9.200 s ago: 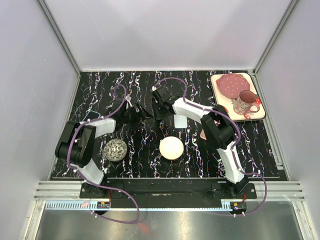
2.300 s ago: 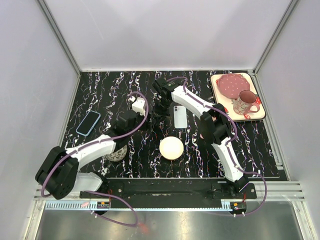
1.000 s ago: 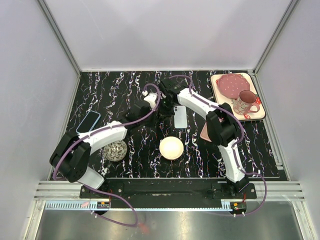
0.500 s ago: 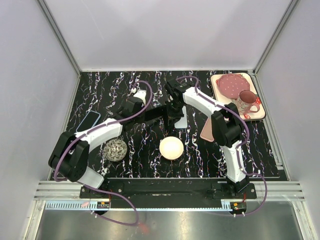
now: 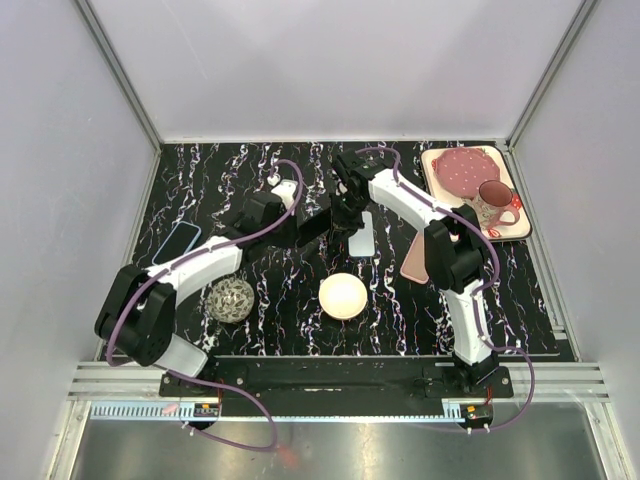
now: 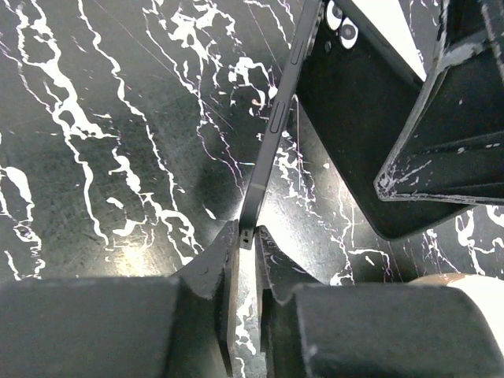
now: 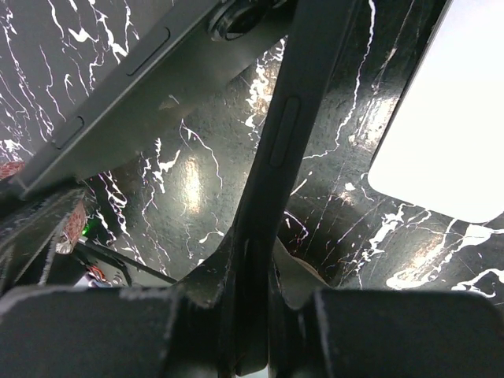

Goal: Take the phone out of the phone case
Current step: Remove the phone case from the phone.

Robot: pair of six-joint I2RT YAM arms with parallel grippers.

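Observation:
A thin dark phone (image 6: 276,126) hangs edge-on above the table, its lower end pinched between the fingertips of my left gripper (image 6: 248,236). Beside it is the black phone case (image 6: 354,102), its camera holes showing. The case's edge (image 7: 287,126) is clamped in my shut right gripper (image 7: 256,252). From the right wrist the phone (image 7: 118,102) looks grey and angles away from the case; the two meet only at their far ends. From above, the phone (image 5: 320,226) spans between the left gripper (image 5: 302,238) and the right gripper (image 5: 347,212).
A light blue phone (image 5: 362,241) lies flat under the right gripper. A blue-cased phone (image 5: 177,245) lies far left and a pink one (image 5: 414,263) beside the right arm. A cream bowl (image 5: 343,296) and a woven ball (image 5: 232,299) sit nearer. A tray (image 5: 515,232) with a mug (image 5: 490,205) stands back right.
The left gripper has drawn back to the left with the phone's end in it. The right gripper has shifted slightly right and back with the case. Phone and case now splay apart.

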